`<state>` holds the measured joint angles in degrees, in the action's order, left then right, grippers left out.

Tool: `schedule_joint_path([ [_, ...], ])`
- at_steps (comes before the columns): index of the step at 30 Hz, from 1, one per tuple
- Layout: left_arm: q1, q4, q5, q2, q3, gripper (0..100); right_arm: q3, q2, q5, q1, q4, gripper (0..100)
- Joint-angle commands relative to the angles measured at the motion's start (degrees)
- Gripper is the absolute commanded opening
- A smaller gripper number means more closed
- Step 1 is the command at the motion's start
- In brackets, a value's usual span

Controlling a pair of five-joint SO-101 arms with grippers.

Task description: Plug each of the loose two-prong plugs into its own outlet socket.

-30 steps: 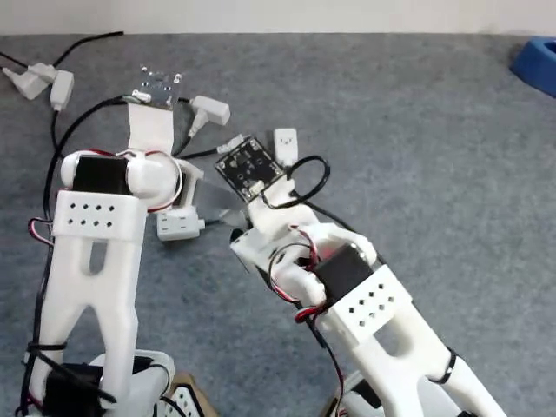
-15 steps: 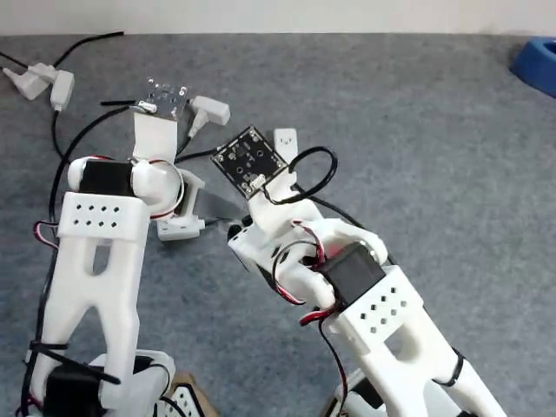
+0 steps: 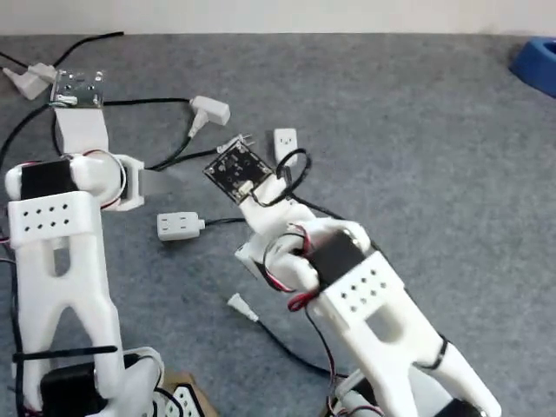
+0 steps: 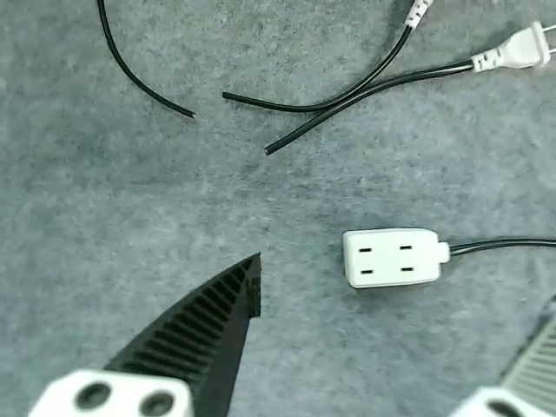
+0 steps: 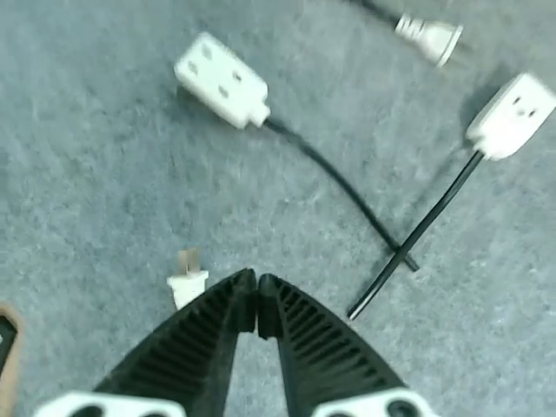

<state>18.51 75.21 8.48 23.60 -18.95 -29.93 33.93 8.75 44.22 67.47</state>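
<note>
A white outlet socket (image 3: 180, 226) lies on the grey carpet between the two arms. My left gripper (image 4: 400, 306) hovers open above this outlet socket (image 4: 388, 258), one black finger (image 4: 217, 321) to its side. My right gripper (image 5: 257, 282) is shut with nothing in it. A loose two-prong plug (image 5: 187, 282) lies on the carpet just beside its tips, and the same plug (image 3: 241, 306) trails a black cable toward the front. A second plug (image 3: 208, 111) and a small outlet (image 3: 285, 139) lie farther back.
Black cables (image 4: 321, 95) cross the carpet beyond the socket. More white plugs (image 3: 30, 78) sit at the far left. A blue object (image 3: 537, 62) is at the far right edge. Open carpet (image 3: 434, 156) spreads to the right of the arms.
The left arm swung left, away from the outlet socket. The plug that was at the right arm's wrist now lies on the carpet nearer the front.
</note>
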Motion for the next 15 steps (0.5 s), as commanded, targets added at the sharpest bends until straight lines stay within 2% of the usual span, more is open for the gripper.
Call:
schedule_joint_path([
  [1, 3.7, -0.7, 3.0, 0.1, 1.7, 46, -2.8, -1.0, -1.7, -0.6, -0.7, 0.6],
  [3, 5.8, -0.9, 3.0, 0.1, 2.2, 46, -6.5, -1.9, -3.7, 0.9, -2.6, 0.6],
  [8, 6.8, -1.5, 3.2, 0.1, 2.0, 46, -10.6, -5.8, -2.6, 7.4, -3.6, 2.8],
  [12, 9.7, -1.7, 3.2, 0.1, 2.0, 46, -12.4, -11.3, -0.8, 7.8, -5.2, 8.7],
  [15, 10.6, -1.7, 3.3, 0.1, 1.8, 46, -16.8, -13.2, -0.5, 8.8, -11.3, 8.8],
])
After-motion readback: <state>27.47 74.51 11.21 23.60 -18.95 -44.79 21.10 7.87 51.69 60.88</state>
